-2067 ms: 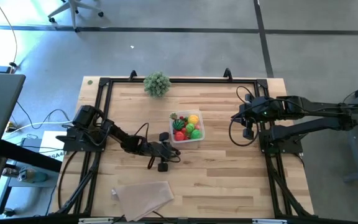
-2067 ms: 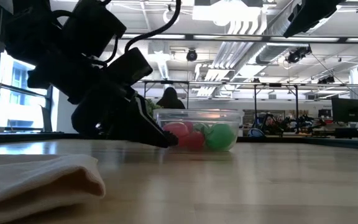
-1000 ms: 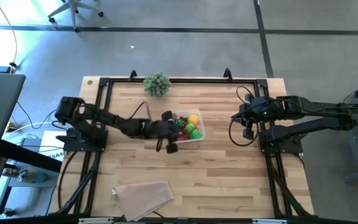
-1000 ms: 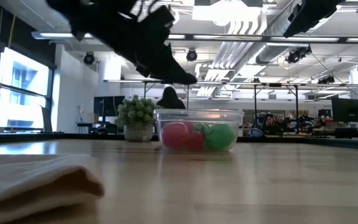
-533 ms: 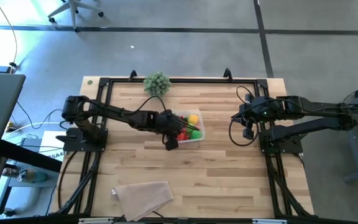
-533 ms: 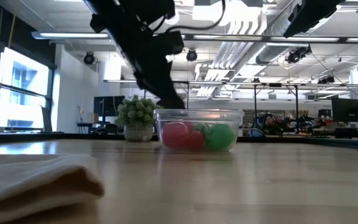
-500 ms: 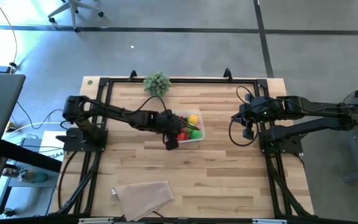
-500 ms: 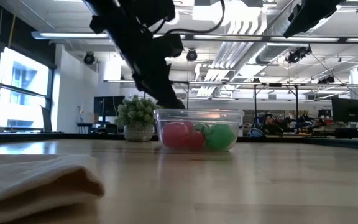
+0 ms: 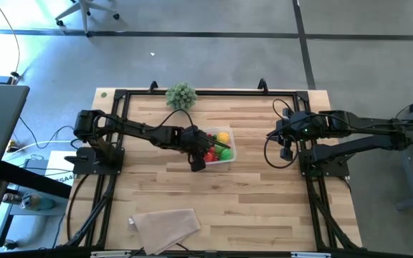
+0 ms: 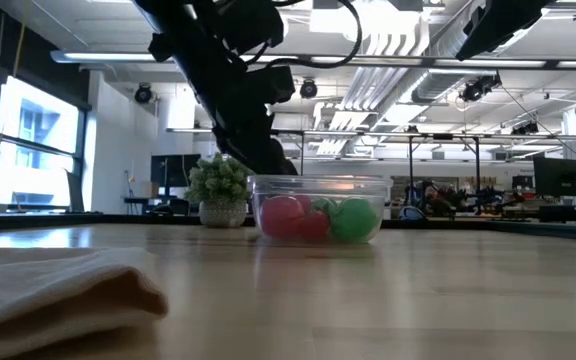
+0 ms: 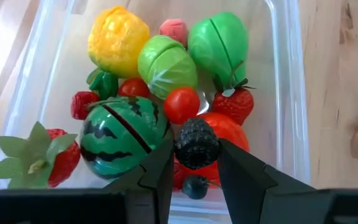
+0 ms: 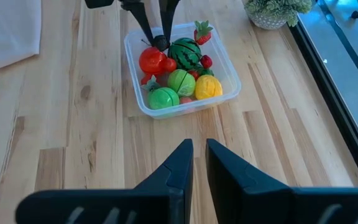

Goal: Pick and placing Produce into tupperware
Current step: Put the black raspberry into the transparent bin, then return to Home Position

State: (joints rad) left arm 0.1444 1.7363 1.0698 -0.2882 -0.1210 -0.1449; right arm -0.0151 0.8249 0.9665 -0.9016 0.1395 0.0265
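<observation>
The middle of the worktop is blocked by the tupperware, with the left end effector and its arm reaching in from 9 o'clock. A plant stands at 12 o'clock, a folded cloth at 7 o'clock. Bare boards are left toward 5 o'clock.

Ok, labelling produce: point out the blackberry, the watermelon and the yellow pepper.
blackberry (image 11: 197, 144), left wrist view, its bumpy middle
watermelon (image 11: 123, 129), left wrist view, its striped side
yellow pepper (image 11: 117, 40), left wrist view, its top

One tupperware holds about a dozen toy produce pieces (some hidden); two strawberries show.
</observation>
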